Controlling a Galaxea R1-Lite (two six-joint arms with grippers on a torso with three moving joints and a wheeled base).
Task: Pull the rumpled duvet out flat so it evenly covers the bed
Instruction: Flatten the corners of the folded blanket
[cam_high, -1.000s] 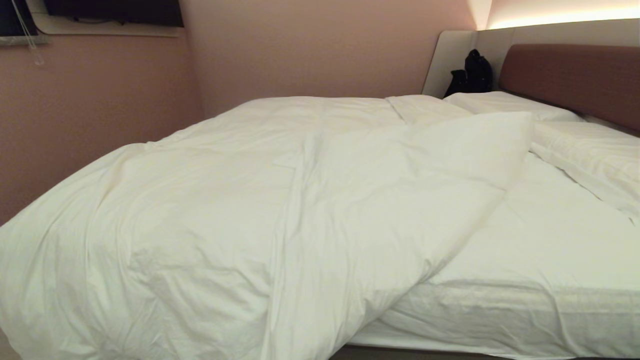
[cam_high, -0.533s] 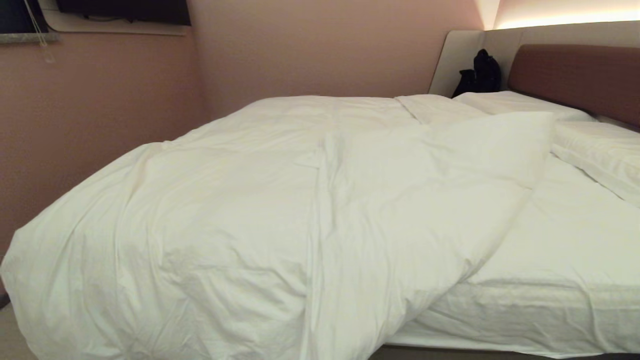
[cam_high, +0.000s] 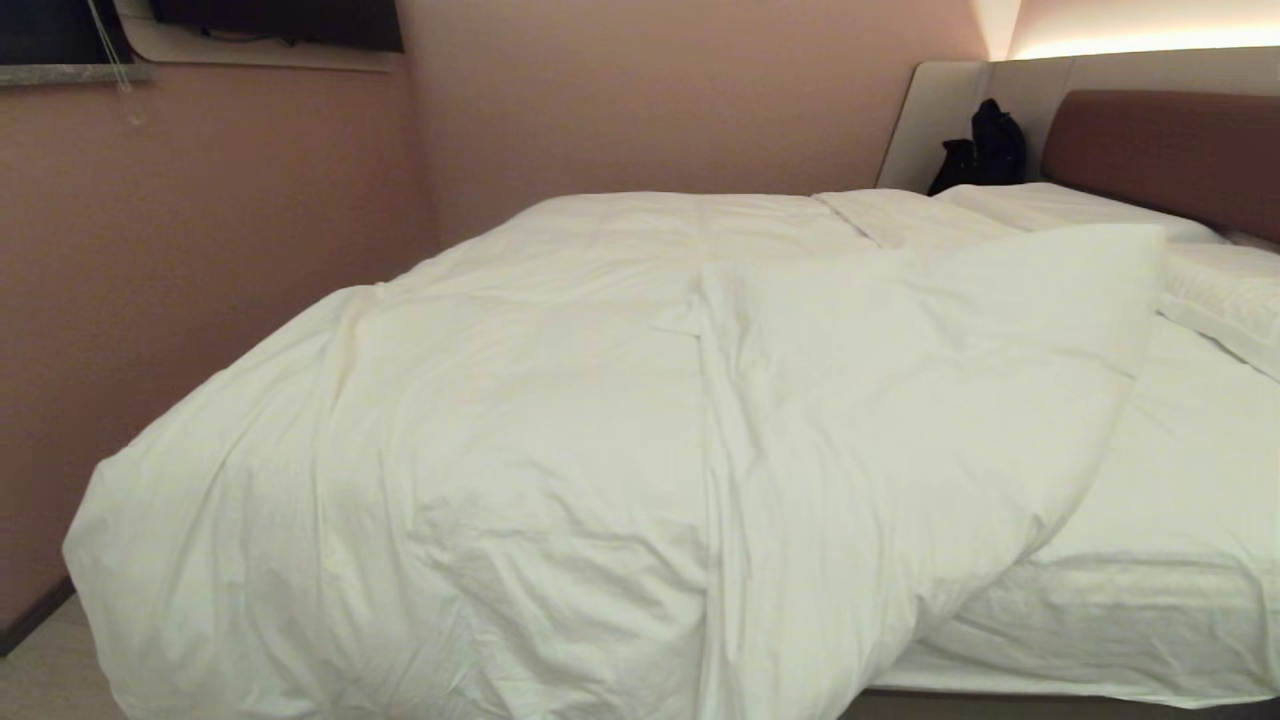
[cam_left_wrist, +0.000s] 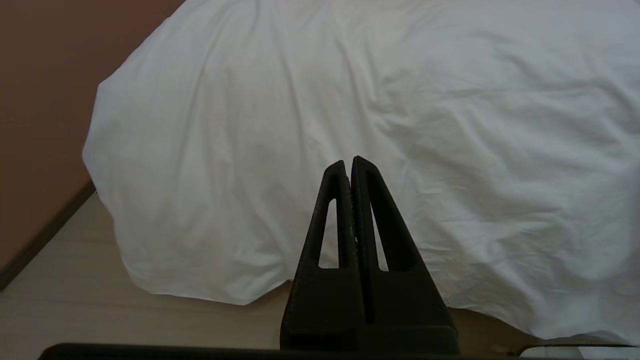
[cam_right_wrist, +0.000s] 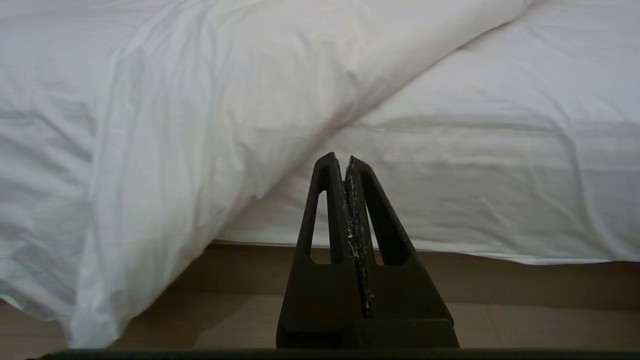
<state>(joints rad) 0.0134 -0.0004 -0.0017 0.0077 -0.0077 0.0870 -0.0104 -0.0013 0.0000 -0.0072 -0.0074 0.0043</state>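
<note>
On your far left you see the pink wall (cam_high: 200, 250), and low beside it a strip of light floor (cam_high: 40, 680). Next comes the duvet (cam_high: 520, 450): it lies bunched over the left part of the bed (cam_high: 1150, 600) and hangs down over the near edge almost to the floor. Your left gripper (cam_left_wrist: 348, 167) is in front of this hanging part, its fingers pressed together and holding nothing. Further right, a folded flap of the duvet crosses diagonally and leaves the sheet (cam_high: 1180, 510) bare. Your right gripper (cam_right_wrist: 342, 162) points at that border, also pressed together and empty. At the far right are the pillows (cam_high: 1220, 290), the brown headboard (cam_high: 1160, 150) and a black bag (cam_high: 985, 150).
</note>
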